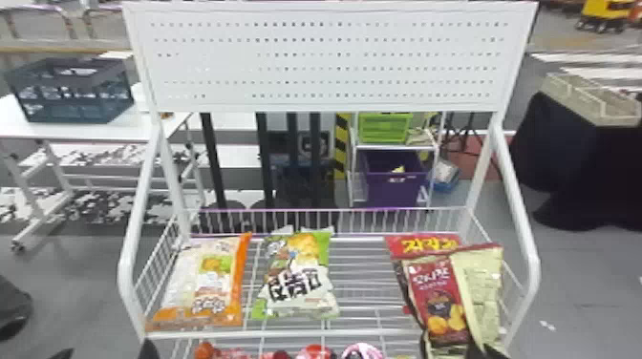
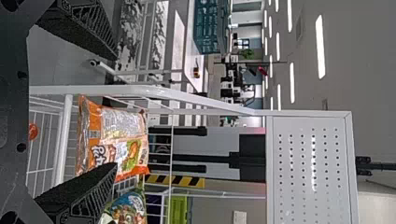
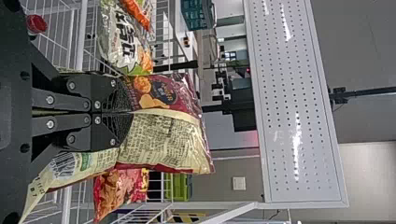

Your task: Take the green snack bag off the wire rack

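The green snack bag is seen near the middle of the wire rack, laid on the wires with its top end near the back fence. It is held by no gripper. Just beside it, to the left, the orange and white bag is seen. The left gripper is held in front of the rack, with its two fingers spread wide and nothing between them. By the right gripper, a dark red and cream bag is held, with the fingers closed tight on it. That bag is held up at the right side of the rack, in front of a bright red bag.

The green bag seems best reached by the left gripper, as the other one is full. The open fingers should be brought over to the green bag, kept away from the orange one, and lined up with a soft edge before they are closed. A gentle squeeze is best, so that the snacks are not crushed. The bag should be lifted up first and then pulled out, or it could be caught on the wires. The dark red bag should be kept out of the way.
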